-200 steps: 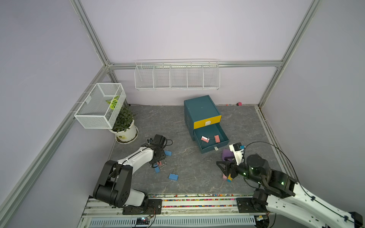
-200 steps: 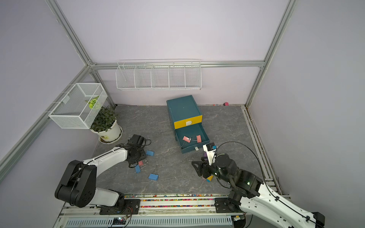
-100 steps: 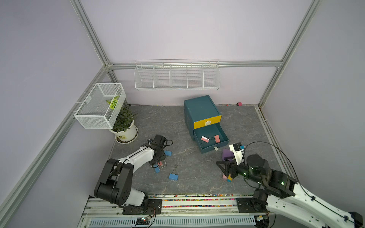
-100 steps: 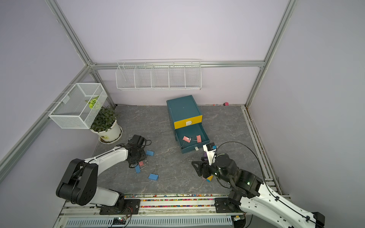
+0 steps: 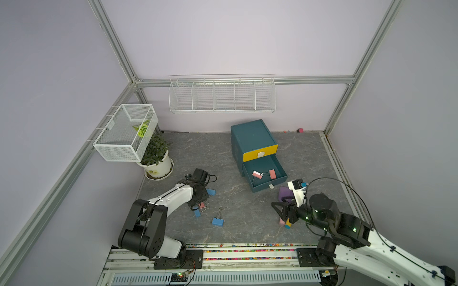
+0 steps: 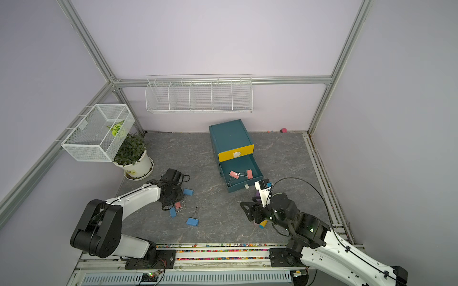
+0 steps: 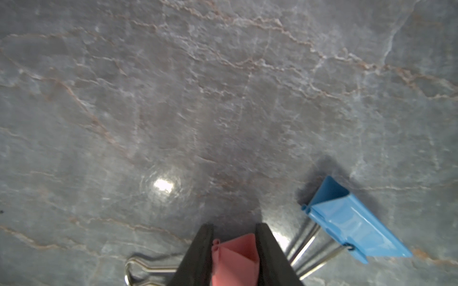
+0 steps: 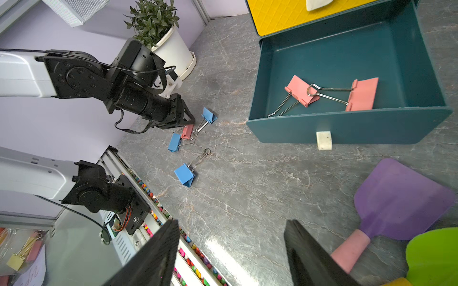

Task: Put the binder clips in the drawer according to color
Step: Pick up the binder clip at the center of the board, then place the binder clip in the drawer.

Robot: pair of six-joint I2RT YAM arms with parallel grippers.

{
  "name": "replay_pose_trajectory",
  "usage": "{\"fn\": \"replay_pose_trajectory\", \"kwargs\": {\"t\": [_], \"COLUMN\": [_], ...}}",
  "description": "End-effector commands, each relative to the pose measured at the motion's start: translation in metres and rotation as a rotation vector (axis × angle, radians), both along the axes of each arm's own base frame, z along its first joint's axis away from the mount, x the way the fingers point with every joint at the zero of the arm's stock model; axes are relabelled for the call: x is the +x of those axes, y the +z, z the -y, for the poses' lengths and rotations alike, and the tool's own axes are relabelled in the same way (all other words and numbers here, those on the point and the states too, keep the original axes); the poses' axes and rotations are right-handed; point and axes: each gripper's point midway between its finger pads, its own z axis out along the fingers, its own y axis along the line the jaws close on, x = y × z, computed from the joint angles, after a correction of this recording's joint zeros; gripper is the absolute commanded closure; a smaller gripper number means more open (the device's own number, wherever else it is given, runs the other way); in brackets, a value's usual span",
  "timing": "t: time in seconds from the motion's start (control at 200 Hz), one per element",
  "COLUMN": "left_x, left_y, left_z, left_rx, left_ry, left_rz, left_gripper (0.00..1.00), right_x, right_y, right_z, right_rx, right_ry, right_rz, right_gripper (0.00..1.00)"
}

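1. The left gripper (image 7: pixel 234 229) is down at the table, jaws closed on the body of a pink clip (image 7: pixel 235 260). The clip looks not yet lifted.
2. Handling guess: these clips are light, stiff little metal wedges with slick paint and loose wire handles. Pinching the flat sides of the body, like it does here, seems the right spot. Grab the wires and the clip would just swing.
3. Three blue clips (image 5: pixel 210 192) (image 5: pixel 197 213) (image 5: pixel 218 221) lie on the table around it. In the left wrist view the handles of one (image 7: pixel 352 222) lie just beside the jaw, so I'd watch for a snag on the way up.
4. The drawer (image 5: pixel 262 186) below the yellow one is pulled open, and two pink clips (image 5: pixel 256 174) (image 5: pixel 272 174) are already inside. That's probably where this one goes.
5. The right gripper (image 8: pixel 231 222) hovers in front of the drawer with its jaws spread and nothing between them.
6. A purple shovel (image 8: pixel 401 198) lies beside it, not part of the job.
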Motion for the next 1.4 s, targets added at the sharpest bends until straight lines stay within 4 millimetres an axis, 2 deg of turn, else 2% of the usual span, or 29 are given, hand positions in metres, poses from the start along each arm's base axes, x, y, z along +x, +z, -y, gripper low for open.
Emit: {"fn": "replay_pose_trajectory", "kwargs": {"t": [0.0,0.16,0.28,0.395,0.565,0.65,0.73,0.88,1.025,1.195,1.4], "left_x": [0.012,0.028,0.04,0.051,0.064,0.069,0.072,0.078,0.083,0.085,0.089], "left_y": [0.024,0.059,0.097,0.142,0.214,0.238,0.252,0.259,0.244,0.228,0.196], "left_z": [0.005,0.016,0.044,0.09,0.178,0.217,0.255,0.317,0.361,0.389,0.398], "left_rx": [-0.04,-0.068,-0.099,-0.159,-0.277,-0.296,-0.336,-0.34,-0.35,-0.325,-0.283], "left_ry": [0.017,0.004,-0.041,-0.117,-0.287,-0.361,-0.434,-0.56,-0.638,-0.691,-0.708], "left_rz": [0.058,0.129,0.207,0.301,0.463,0.509,0.536,0.564,0.541,0.531,0.494], "left_gripper": [0.69,0.68,0.68,0.68,0.68,0.68,0.68,0.68,0.68,0.68,0.68], "right_x": [0.001,0.001,0.002,0.001,0.001,0.001,0.005,0.008,0.007,0.007,0.007], "right_y": [0.0,-0.001,0.001,0.001,-0.001,-0.001,-0.005,-0.011,-0.01,-0.009,-0.007], "right_z": [-0.003,-0.003,-0.001,0.001,0.008,0.015,0.028,0.047,0.053,0.054,0.054], "right_rx": [0.013,0.009,0.01,0.011,0.002,-0.01,-0.039,-0.092,-0.09,-0.084,-0.079], "right_ry": [-0.002,-0.001,-0.007,-0.013,-0.034,-0.059,-0.123,-0.207,-0.226,-0.23,-0.227], "right_rz": [0.002,0.002,0.008,0.01,0.011,0.015,0.008,-0.002,0.005,0.009,0.013], "right_gripper": [0.27,0.27,0.27,0.27,0.27,0.27,0.28,0.28,0.28,0.28,0.28]}}
